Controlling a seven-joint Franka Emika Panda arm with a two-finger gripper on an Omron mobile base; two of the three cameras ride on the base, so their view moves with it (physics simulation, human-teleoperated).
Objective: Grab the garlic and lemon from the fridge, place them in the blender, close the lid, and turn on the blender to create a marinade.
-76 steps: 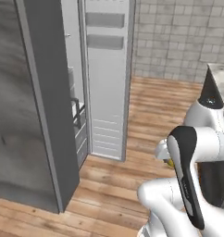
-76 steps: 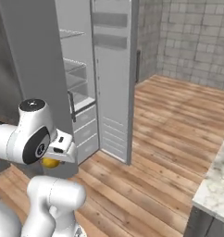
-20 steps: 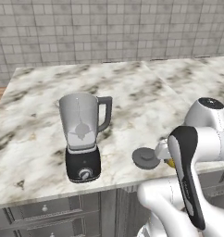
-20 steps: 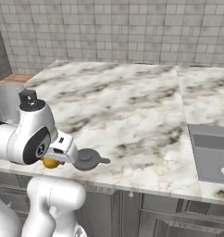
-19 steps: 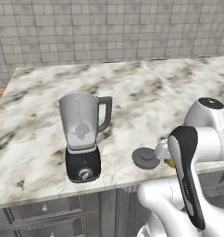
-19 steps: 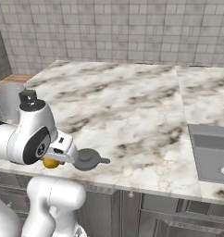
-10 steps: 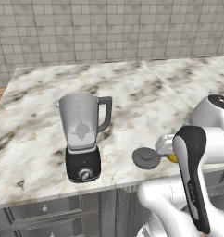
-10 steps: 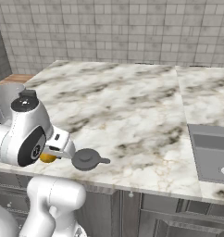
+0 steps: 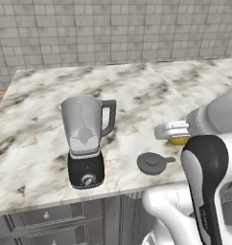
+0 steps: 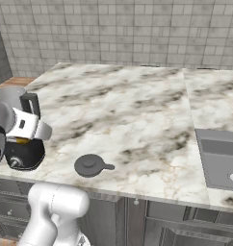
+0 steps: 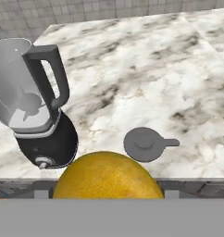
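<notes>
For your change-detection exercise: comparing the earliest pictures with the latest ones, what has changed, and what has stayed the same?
The base drove from the open fridge to the marble counter. The gripper still carries the lemon, now raised slightly. The blender stands open, and the lid lies beside it, unmoved.

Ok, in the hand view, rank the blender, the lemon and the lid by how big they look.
1. blender: largest.
2. lemon: looks big, but it sits right at the camera, so that is nearness, not true size.
3. lid: smallest.
</notes>
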